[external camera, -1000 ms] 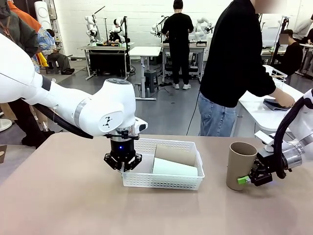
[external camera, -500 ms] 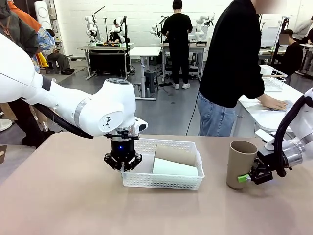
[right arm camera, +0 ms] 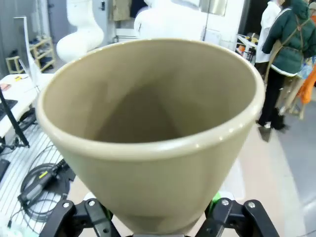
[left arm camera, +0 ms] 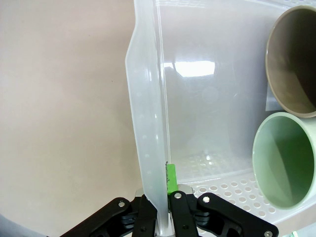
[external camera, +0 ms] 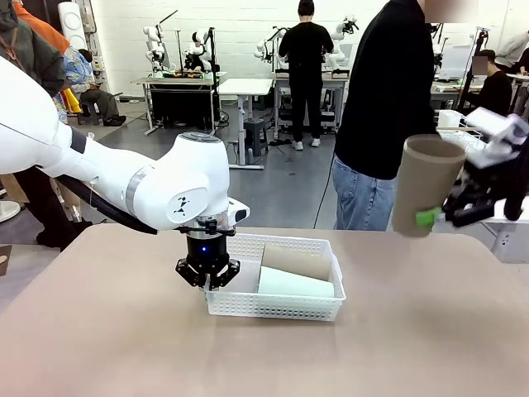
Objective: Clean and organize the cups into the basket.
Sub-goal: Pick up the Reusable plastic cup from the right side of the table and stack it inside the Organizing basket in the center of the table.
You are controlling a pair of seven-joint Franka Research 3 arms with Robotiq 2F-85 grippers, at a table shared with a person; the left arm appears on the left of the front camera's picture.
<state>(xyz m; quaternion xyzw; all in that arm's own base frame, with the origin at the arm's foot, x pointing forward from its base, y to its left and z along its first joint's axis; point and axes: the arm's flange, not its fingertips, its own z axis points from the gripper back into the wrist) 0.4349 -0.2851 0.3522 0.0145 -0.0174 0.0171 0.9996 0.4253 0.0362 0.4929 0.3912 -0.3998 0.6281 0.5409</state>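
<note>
Raised off table: tall tan plastic tumbler (external camera: 423, 186), clamped in your right gripper (external camera: 431, 217) | left gripper (external camera: 208, 281) pinches left wall of white lattice basket (external camera: 273, 306) | next: carry tumbler left, lower in.

Lab hall: rows of worktables (external camera: 245, 86), bare grey floor (external camera: 281, 194), people (external camera: 304, 58) working at benches.

My left arm (external camera: 165, 186): glossy white rounded shells, grey band at joint, small black triangle marks on wrist housing. My left claw (external camera: 208, 281): black linkage, silver screws (left arm camera: 204, 200) at pivots, green pad (left arm camera: 171, 178), blue light (external camera: 204, 246) above. My right claw (external camera: 436, 217): black, green pad, white wrist block (external camera: 496, 124) behind.
</note>
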